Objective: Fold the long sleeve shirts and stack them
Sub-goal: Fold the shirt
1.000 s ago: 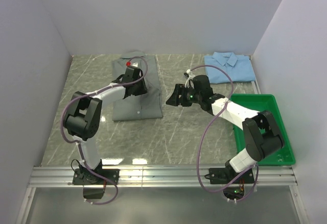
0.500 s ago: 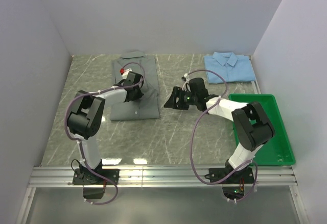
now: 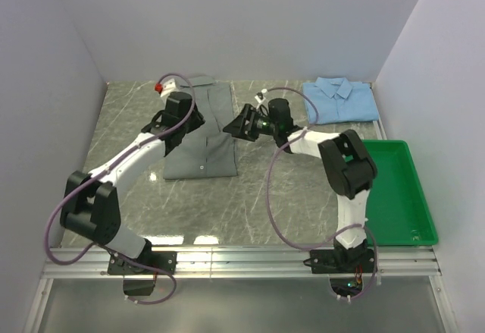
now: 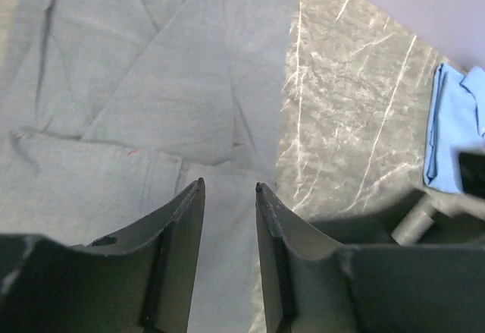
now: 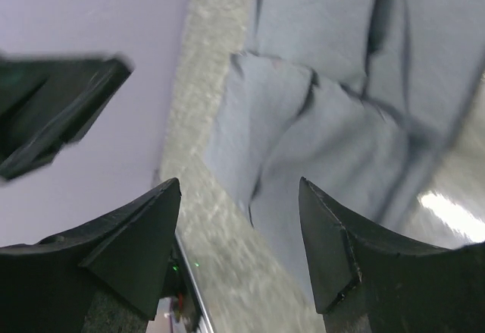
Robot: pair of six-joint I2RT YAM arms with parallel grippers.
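- The grey shirt (image 3: 206, 151) lies flat at the upper centre-left of the top view, its sides tucked in to make a long rectangle. The light blue shirt (image 3: 342, 98) sits folded at the upper right, well apart.
- The left gripper (image 4: 229, 196) hovers over the grey cloth, fingers slightly apart with nothing between them.
- The right gripper (image 5: 239, 196) faces the shirt's right edge, fingers spread wide and empty.
- Folding the grey shirt looks to be the step in hand. Next, both grippers probably need to pinch one end and fold it over.

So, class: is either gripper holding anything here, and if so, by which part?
Nothing is held. The left gripper is open and empty over the plain grey collared cloth shirt; the right gripper is open and empty near that shirt's edge.
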